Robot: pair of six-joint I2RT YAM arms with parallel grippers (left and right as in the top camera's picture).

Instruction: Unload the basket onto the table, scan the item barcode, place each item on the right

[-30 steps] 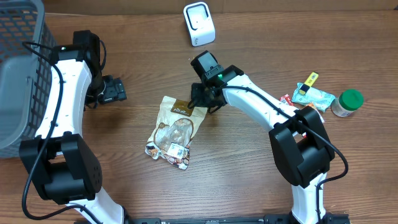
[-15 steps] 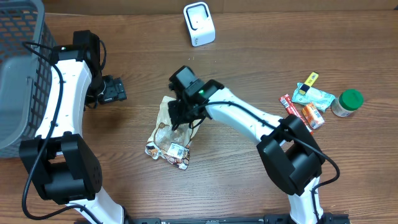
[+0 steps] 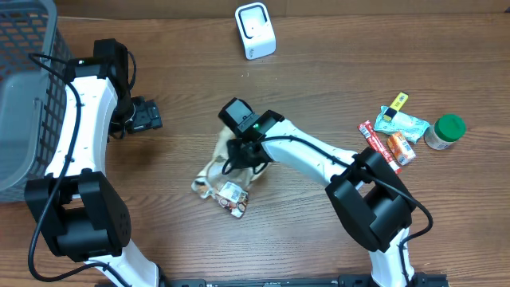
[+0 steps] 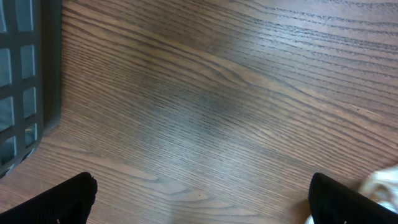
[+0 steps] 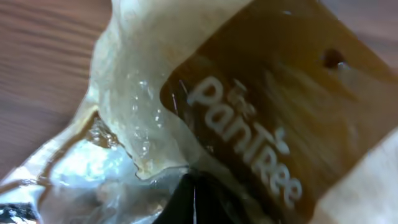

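Note:
The item is a clear and brown snack bag (image 3: 217,170) lying crumpled at the table's middle, with a printed label at its lower end. My right gripper (image 3: 241,155) is shut, its tips pressed onto the bag's upper part. In the right wrist view the bag's brown header (image 5: 280,112) fills the frame, and the closed gripper (image 5: 194,202) sits against the clear film. The white scanner (image 3: 255,30) stands at the far edge. My left gripper (image 3: 151,117) hovers open over bare wood at the left, its fingertips (image 4: 68,199) wide apart and holding nothing.
A grey mesh basket (image 3: 24,96) stands at the far left, and its wall (image 4: 25,93) shows beside the left gripper. A green-lidded jar (image 3: 444,132) and several small packets (image 3: 390,139) lie at the right.
My shut right gripper moved left and down from the bag's top edge onto the bag, which has bunched up and shifted. The left arm has not moved.

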